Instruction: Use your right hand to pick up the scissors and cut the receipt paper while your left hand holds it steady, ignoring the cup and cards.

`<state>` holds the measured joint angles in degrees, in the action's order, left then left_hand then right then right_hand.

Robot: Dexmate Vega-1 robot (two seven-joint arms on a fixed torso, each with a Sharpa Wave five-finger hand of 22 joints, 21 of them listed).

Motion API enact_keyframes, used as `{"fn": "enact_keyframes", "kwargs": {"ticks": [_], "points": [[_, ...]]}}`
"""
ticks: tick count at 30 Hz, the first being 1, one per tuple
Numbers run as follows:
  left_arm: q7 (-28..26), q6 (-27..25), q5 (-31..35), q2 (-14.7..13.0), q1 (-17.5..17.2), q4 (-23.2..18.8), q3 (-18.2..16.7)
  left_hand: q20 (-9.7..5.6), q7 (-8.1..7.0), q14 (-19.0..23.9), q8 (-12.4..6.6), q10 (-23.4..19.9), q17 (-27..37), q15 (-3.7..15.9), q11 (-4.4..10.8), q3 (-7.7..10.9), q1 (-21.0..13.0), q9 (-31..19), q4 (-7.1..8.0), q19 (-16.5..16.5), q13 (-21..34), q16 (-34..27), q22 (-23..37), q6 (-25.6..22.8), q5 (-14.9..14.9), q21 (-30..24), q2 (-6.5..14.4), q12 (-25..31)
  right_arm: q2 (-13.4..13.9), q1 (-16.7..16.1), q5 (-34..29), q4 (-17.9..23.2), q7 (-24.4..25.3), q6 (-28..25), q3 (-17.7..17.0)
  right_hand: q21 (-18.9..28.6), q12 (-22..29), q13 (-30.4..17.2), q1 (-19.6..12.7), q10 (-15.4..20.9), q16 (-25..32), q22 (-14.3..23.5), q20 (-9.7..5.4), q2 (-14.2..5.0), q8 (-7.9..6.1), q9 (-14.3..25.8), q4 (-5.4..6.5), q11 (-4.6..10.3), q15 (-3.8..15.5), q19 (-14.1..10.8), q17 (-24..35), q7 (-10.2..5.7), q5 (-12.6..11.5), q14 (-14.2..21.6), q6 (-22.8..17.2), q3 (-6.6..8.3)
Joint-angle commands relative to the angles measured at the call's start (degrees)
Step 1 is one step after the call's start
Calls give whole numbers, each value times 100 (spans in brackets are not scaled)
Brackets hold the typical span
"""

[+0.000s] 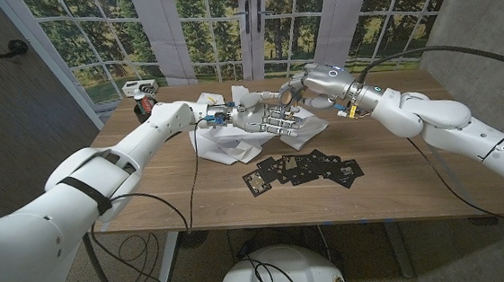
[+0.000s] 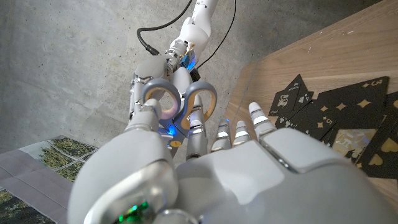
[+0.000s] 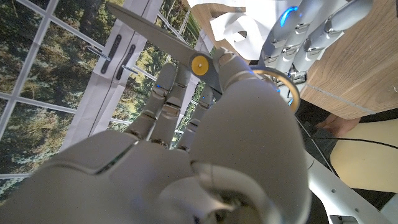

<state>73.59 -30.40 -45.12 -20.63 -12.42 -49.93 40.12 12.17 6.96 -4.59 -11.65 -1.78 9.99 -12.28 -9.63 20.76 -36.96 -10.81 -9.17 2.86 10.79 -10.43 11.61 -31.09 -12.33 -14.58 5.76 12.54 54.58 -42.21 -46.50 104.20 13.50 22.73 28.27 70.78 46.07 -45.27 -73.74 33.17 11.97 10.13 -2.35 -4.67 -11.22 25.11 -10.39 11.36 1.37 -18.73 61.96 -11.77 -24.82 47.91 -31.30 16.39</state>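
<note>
Right hand [image 3: 205, 124] grips scissors [image 3: 180, 46], raised above mid-table; grey blades, yellow pivot, grey-blue handle loops. Left hand [image 1: 277, 121], fingers spread, hovers over crumpled white receipt paper [image 1: 225, 141] at mid-table; it does not touch paper. Black playing cards [image 1: 313, 168] scattered just in front of paper; gold "3" readable on one. Wooden table [image 1: 148, 194].

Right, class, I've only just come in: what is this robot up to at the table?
The right hand holds a pair of scissors, blades closed. The left hand is over the crumpled white receipt paper at mid-table, though its fingers don't grip the paper. No cut shows yet. Black playing cards lie spread on the wooden table nearby, untouched.
</note>
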Motion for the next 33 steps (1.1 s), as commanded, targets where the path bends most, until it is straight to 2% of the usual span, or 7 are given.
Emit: {"fn": "enact_keyframes", "kwargs": {"ticks": [1,9,15,19,25,28,33], "points": [[164,137,110,130,115,306,45,9,-14,32,-3,-15,27,-6,11,20,-75,-32,-13,21,33,-31,19,-13,-13,-37,-23,28,6,109,-123,69,-193,81,75,34,-4,20,-129,65,14,7,-616,-131,-3,6,151,44,1234,41,18,8,-28,410,37,170],[209,168,227,187,185,321,101,8,-7,35,2,-18,27,-4,4,34,-104,-34,-25,21,34,-27,19,-3,-17,-34,-21,28,44,88,-192,123,-211,55,42,38,12,-13,-137,73,18,7,-611,-127,-3,3,149,45,1233,41,9,9,-15,417,39,167],[51,-1,212,98,99,11,98,4,5,34,7,-13,25,2,-6,60,-160,-36,-48,21,35,-21,19,18,-27,-32,-11,25,63,67,-224,164,-199,15,5,40,6,-16,-145,75,20,7,-609,-123,-3,0,148,42,1233,41,12,7,-6,414,34,167],[-263,-195,147,-67,-54,-445,46,-2,12,52,-12,-37,24,12,22,117,-266,-41,-78,37,38,-23,21,-12,-53,-36,30,35,81,28,-218,196,-204,-32,-25,38,6,-5,-142,102,28,5,-605,-132,-1,-1,153,43,1232,44,16,9,-7,425,37,171],[-662,-399,31,-237,-201,-871,-1,-2,9,163,-80,-174,23,17,84,215,-487,-52,-114,122,44,-44,32,-177,-89,-70,60,89,91,6,-225,222,-230,-73,-33,36,7,-27,-136,86,26,6,-607,-125,1,-3,153,40,1233,47,16,13,-8,425,55,172],[-780,-437,-16,-278,-227,-962,-3,1,48,219,-113,-199,23,17,82,240,-558,-57,-118,150,46,-54,33,-266,-98,-80,54,97,96,3,-234,232,-247,-90,-34,38,2,-27,-138,82,25,7,-606,-124,-2,-4,152,42,1233,46,15,10,-8,423,49,173],[-864,-424,-79,-295,-248,-1016,11,2,30,255,-119,-233,23,11,129,262,-619,-63,-116,182,48,-55,34,-295,-105,-92,51,108,93,10,-266,271,-273,-129,-36,37,-9,-13,-142,84,25,6,-602,-121,-4,-5,149,44,1233,48,19,8,-11,420,45,176]]}}
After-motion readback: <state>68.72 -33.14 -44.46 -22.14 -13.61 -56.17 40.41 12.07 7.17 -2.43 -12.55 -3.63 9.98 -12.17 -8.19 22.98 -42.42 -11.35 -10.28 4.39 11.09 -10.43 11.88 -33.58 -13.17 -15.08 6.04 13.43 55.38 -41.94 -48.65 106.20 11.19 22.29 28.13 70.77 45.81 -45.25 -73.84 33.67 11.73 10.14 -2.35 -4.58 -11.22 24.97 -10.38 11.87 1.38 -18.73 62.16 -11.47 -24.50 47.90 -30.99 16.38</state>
